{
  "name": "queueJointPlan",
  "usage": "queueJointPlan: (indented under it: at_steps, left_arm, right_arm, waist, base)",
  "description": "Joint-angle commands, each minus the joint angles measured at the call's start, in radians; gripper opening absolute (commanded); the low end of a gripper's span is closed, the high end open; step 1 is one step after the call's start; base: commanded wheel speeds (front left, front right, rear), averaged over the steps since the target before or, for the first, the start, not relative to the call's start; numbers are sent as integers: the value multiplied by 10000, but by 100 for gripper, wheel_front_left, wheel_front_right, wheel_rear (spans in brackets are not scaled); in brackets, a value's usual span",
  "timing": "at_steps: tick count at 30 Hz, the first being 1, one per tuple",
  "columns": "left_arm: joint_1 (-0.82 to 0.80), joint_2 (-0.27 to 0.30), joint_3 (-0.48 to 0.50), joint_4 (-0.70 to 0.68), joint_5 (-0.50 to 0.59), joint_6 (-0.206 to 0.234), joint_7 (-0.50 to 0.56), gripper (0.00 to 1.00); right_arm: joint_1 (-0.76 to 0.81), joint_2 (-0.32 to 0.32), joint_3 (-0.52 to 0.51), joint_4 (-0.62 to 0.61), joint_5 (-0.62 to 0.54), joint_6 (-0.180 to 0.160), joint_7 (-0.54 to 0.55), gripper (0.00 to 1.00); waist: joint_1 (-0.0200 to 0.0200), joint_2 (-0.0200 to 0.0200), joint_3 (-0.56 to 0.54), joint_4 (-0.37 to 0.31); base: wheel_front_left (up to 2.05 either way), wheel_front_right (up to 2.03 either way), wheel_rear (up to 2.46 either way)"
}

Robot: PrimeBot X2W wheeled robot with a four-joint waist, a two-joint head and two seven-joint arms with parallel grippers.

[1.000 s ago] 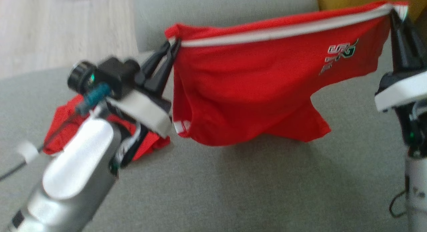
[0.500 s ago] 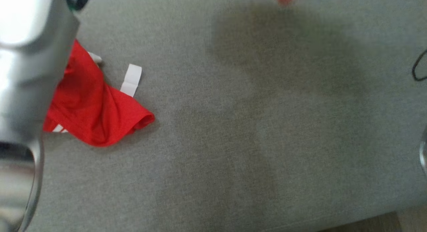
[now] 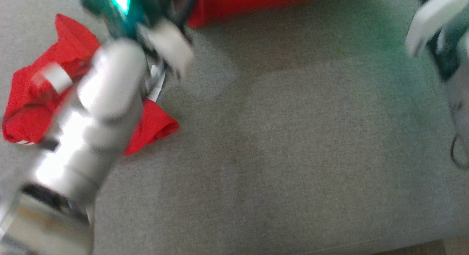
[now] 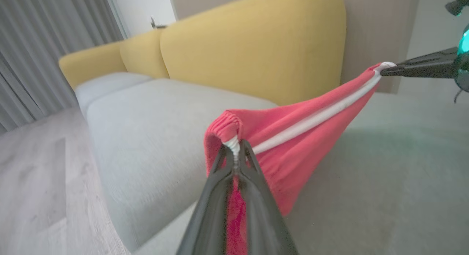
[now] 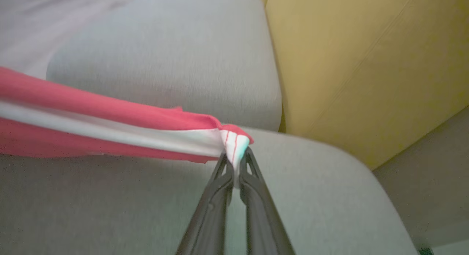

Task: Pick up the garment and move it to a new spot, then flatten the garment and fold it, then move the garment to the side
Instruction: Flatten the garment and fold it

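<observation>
The garment hangs stretched mid-frame in the left wrist view, above the grey seat; the left gripper is clamped tight on one waistband corner, the right gripper on the other. It looks light, soft and limp (the body sags below the band), so those elastic corners seem the surest hold.

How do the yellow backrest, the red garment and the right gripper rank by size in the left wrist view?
1. yellow backrest
2. red garment
3. right gripper, partly cut off and farther away, so only its look is small.
</observation>
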Motion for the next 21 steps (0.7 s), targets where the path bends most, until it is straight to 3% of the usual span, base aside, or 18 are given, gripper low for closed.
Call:
queueJointPlan:
  at_steps: [1, 5, 10, 21]
  left_arm:
    - [125, 399, -91, -173, -143, 31, -59, 0]
    - [1316, 584, -1312, -573, -393, 27, 86, 0]
    - [2373, 923, -1977, -1125, -691, 25, 198, 0]
    - [4306, 1338, -2447, -2568, -946, 551, 564, 0]
  right_arm:
    - [358, -426, 526, -56, 366, -9, 333, 0]
    - [1308, -1107, 2085, -209, 1484, -9, 1272, 0]
    - [2294, -2262, 4056, -1286, 2926, -9, 2233, 0]
    - [3515, -4001, 5951, -3365, 5775, -9, 4187, 0]
  waist:
    - [0, 0, -167, 79]
    - [0, 0, -494, 149]
    - [0, 0, -1053, 151]
    - [0, 0, -2677, -151]
  base:
    - [0, 0, 0]
    - [0, 0, 0]
    - [0, 0, 0]
    - [0, 0, 0]
